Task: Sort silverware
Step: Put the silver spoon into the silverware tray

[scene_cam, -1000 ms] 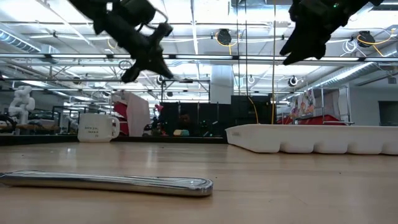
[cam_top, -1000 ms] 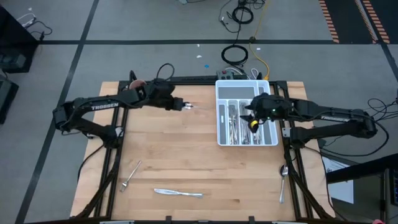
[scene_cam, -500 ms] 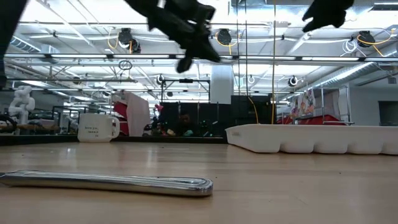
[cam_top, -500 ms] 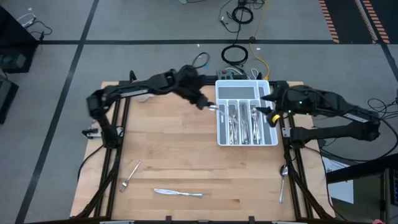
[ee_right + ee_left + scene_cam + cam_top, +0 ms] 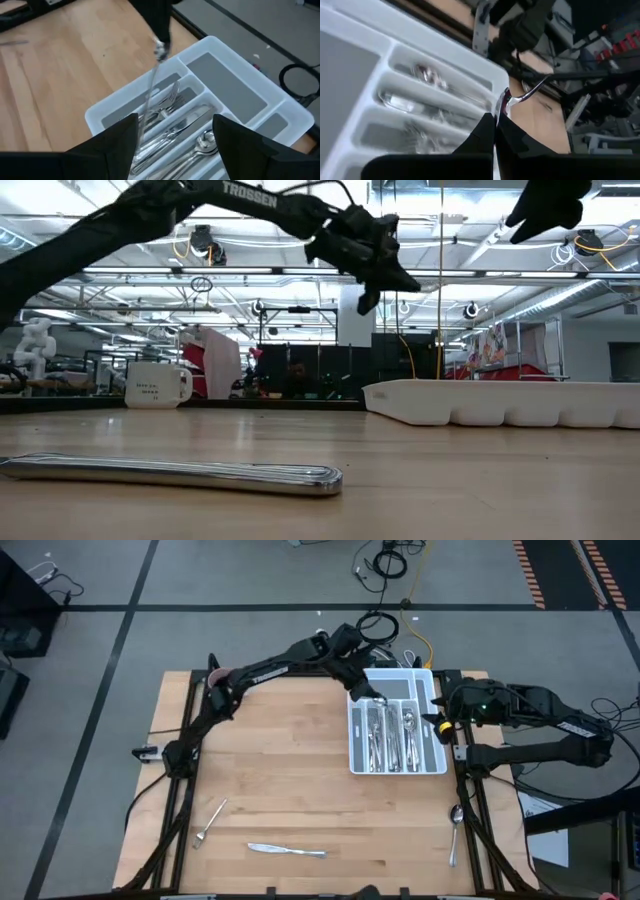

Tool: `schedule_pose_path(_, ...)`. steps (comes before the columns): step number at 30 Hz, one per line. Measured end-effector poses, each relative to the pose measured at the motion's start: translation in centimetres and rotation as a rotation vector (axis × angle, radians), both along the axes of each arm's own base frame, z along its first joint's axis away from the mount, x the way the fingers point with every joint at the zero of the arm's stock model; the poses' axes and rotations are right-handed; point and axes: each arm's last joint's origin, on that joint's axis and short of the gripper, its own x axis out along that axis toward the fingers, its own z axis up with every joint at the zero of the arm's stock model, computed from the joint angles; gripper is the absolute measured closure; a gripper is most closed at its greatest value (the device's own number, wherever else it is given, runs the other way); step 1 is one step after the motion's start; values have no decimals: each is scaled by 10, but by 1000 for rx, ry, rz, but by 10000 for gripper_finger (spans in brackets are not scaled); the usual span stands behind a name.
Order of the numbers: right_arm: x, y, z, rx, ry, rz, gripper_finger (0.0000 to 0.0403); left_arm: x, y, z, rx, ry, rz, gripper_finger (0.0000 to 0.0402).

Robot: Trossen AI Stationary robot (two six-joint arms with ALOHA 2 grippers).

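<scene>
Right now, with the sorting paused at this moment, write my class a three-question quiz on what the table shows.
1. True or false: the left gripper is empty.
2. Which pieces lie loose on the table? A) fork, knife, spoon B) two spoons only C) nothing
3. Fill in: the right gripper, jaws open, waits beside the tray's ____ edge.

Key:
1. False; it is shut on a piece of silverware over the white tray.
2. A: fork, knife, spoon.
3. Right.

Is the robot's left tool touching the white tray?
Apart. The low view shows the left tool hanging high above the white tray, with open room between.
</scene>
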Motion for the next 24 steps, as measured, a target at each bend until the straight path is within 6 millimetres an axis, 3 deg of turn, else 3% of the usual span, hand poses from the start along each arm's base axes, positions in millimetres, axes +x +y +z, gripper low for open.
schedule_pose_path(8,7,-4,-2,-86,59,-63,156,4,16,-25,19,-8,-14,401)
schedule_pose_path(16,61,-25,-14,-120,139,109,156,8,-16,-32,56,66,-141,402)
schedule_pose_path(24,103,-46,-45,62,217,328,156,13,-47,-37,109,134,-210,402)
